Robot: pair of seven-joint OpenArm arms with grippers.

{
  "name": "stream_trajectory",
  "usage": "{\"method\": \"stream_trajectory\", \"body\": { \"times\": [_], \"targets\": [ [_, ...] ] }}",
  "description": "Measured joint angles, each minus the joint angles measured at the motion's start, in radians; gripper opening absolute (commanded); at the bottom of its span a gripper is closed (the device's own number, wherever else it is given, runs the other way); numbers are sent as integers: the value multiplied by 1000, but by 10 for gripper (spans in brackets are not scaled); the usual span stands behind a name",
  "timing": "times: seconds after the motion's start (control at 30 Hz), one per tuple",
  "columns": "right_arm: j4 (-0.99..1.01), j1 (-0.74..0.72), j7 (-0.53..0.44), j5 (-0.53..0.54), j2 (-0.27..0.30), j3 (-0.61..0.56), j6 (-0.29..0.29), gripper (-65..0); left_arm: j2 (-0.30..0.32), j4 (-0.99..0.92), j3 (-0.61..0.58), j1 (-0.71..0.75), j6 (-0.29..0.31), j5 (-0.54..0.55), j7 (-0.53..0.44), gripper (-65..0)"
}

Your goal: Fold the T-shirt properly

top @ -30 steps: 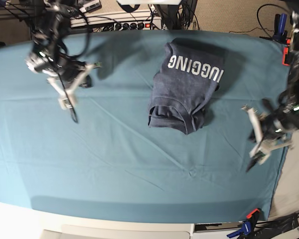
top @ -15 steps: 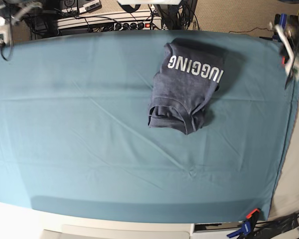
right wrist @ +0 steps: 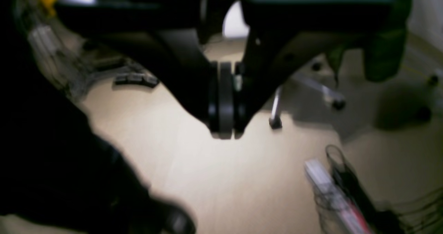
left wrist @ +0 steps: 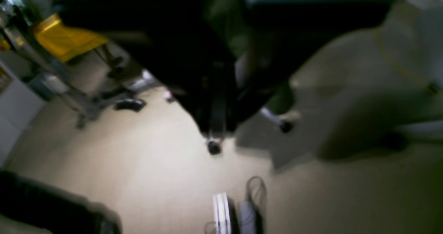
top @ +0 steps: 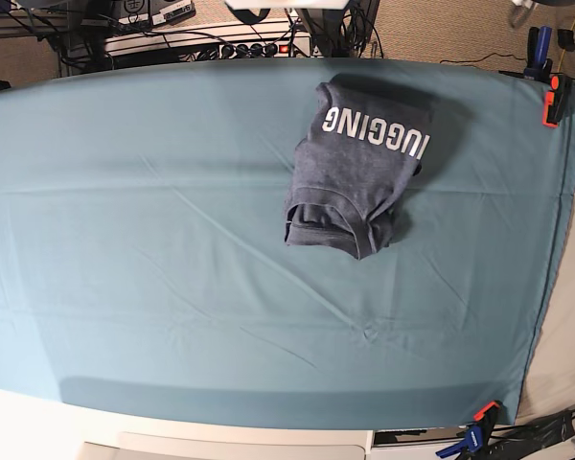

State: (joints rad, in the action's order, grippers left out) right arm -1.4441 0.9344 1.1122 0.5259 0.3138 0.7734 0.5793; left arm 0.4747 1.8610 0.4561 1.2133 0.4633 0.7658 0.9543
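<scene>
Since the heathered dark blue-grey cotton T-shirt (top: 359,168) lies as a compact bundle on the far right-centre of the teal table cloth (top: 153,249), folding looks finished. White lettering on it reads "UGGING". The left gripper (left wrist: 216,137) and right gripper (right wrist: 225,130) are both clenched on nothing, over the floor.

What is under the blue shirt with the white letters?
The T-shirt lies folded on the teal table cloth, which spreads out all around it. Whatever sits directly beneath the shirt, or tucked inside its folds, is covered and cannot be seen.
</scene>
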Motion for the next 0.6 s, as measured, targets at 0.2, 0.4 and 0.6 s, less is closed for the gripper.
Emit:
{"method": "stream_trajectory", "body": {
  "times": [0.2, 0.4, 0.6],
  "targets": [
    [390, -186, -83, -3, 68, -150, -2, -650, -45, -327, -288, -143, -103, -267, -231, -650],
    [652, -343, -327, -74, 30, -364, -3, -650, -149, -715, -518, -444, -238, -467, -379, -650],
    [845, -505, -757, -313, -82, -572, -223, -650, -249, -1087, -642, -705, -242, -482, -489, -650]
  ]
}}
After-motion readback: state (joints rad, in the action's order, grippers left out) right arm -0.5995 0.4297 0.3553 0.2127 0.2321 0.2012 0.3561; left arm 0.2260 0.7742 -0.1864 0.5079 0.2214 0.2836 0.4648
